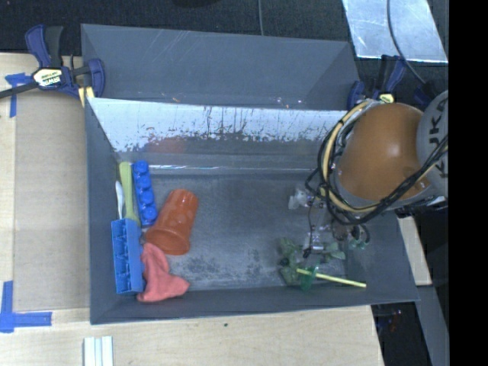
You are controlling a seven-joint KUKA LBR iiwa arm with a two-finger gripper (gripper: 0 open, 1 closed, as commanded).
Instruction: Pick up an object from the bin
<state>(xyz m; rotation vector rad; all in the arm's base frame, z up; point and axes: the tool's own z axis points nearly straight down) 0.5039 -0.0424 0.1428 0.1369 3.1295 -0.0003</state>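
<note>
Jaws sit low over a dark green, leafy-looking toy (293,269) at the lower right of the bin (229,67). I can't tell if they're spread or pressed together. The toy's one thin yellow stick (339,280) lies near-horizontal, tip pointing right and slightly down. Far left: two blue studded bricks (142,193), one orange cup (174,221) on its side, one limp pink piece (158,279).

Dark carpet (152,2) behind, pale wooden surface (46,204) left
</note>
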